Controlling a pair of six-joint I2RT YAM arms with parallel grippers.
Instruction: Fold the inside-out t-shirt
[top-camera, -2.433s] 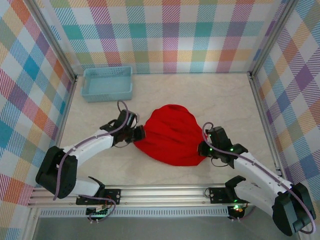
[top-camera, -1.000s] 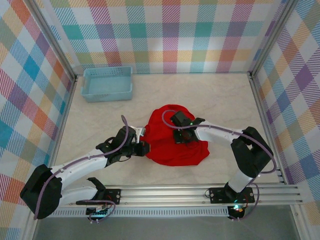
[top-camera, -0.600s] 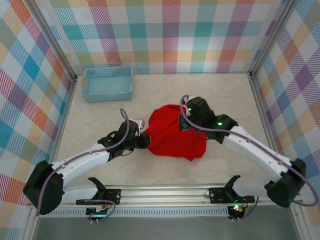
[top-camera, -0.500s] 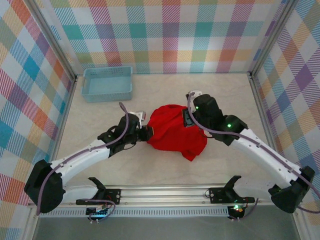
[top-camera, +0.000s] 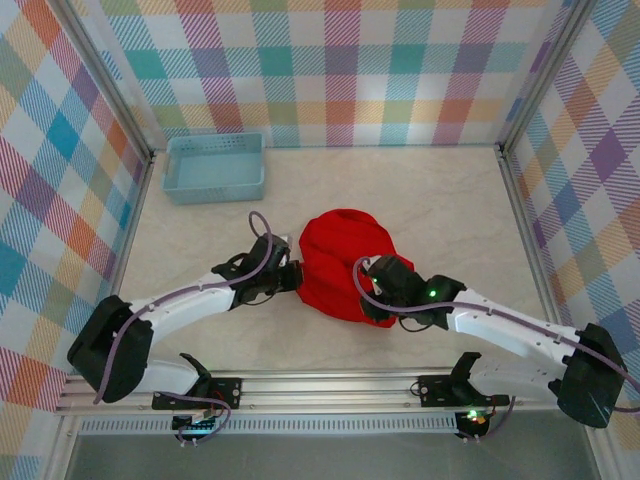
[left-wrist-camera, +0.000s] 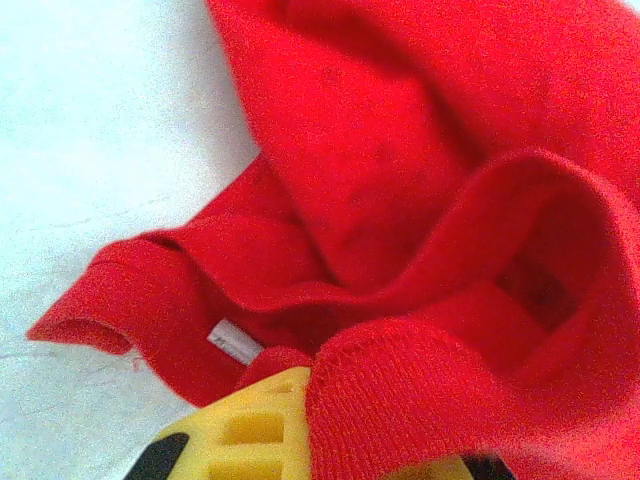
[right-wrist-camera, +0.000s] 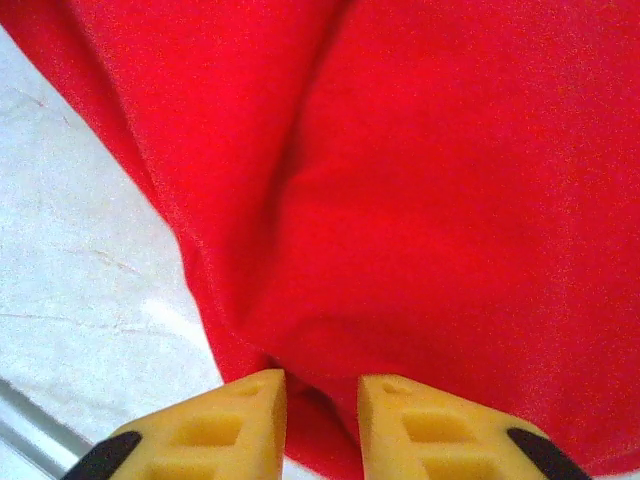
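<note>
The inside-out t-shirt (top-camera: 345, 262) is a bright red bunched heap in the middle of the table. My left gripper (top-camera: 291, 277) sits at its left edge, shut on a hem of the t-shirt (left-wrist-camera: 420, 250); cloth drapes over the yellow fingers (left-wrist-camera: 245, 430), and a small white tag (left-wrist-camera: 236, 342) shows beside them. My right gripper (top-camera: 379, 291) is over the heap's near right part. In the right wrist view the right gripper (right-wrist-camera: 322, 400) stands slightly open, a fold of the t-shirt (right-wrist-camera: 430, 200) lying in the gap under the fingertips.
A light-blue plastic basket (top-camera: 215, 166) stands at the back left by the wall. Checked walls close in the table on three sides. Bare table (top-camera: 450, 200) lies right of and behind the shirt, and a metal rail (top-camera: 330, 385) runs along the near edge.
The right arm rose and moved in from the shirt's right edge over its near right part, and its jaws parted. The shirt is bunched tighter. The left gripper kept its hold.
</note>
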